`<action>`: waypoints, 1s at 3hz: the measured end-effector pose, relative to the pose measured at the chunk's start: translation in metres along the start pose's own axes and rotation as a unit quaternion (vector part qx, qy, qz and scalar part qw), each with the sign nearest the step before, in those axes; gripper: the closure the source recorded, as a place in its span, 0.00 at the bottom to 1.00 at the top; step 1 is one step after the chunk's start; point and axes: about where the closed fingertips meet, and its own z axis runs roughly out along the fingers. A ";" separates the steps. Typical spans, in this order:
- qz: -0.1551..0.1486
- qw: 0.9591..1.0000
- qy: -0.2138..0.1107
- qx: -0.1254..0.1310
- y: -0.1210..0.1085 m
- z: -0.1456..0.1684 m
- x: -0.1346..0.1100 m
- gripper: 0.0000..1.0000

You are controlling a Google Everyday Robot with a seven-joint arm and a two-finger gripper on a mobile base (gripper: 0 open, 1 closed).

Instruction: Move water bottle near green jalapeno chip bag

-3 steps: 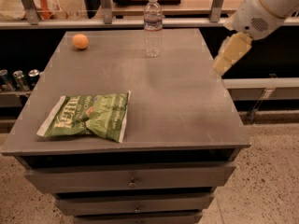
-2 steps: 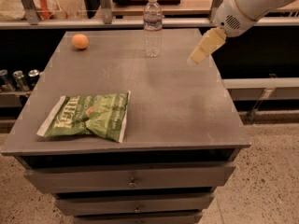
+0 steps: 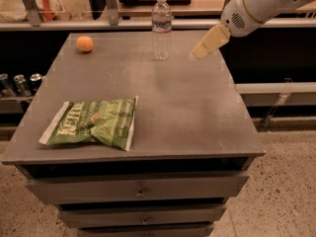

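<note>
The water bottle (image 3: 161, 27) stands upright near the far edge of the grey table (image 3: 187, 112), clear with a white cap and pale label band. The green jalapeno chip bag (image 3: 92, 123) lies flat at the table's front left. My gripper (image 3: 196, 53) hangs from the white arm at the upper right, above the far right part of the table. It is to the right of the bottle, about a hand's width away, and not touching it.
An orange fruit (image 3: 84, 43) sits at the far left of the table. Metal cans (image 3: 19, 84) stand on a lower shelf to the left. A shelf rail runs behind the table. Drawers are below the tabletop.
My gripper has moved left and away from me, from beyond the table's right edge toward the water bottle. The bottle, bag and orange have not moved.
</note>
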 end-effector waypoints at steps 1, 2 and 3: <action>0.010 0.999 -0.033 -0.004 0.008 0.034 -0.024 0.00; 0.017 0.998 -0.056 0.007 0.015 0.066 -0.049 0.00; 0.026 0.996 -0.067 0.046 0.016 0.089 -0.070 0.00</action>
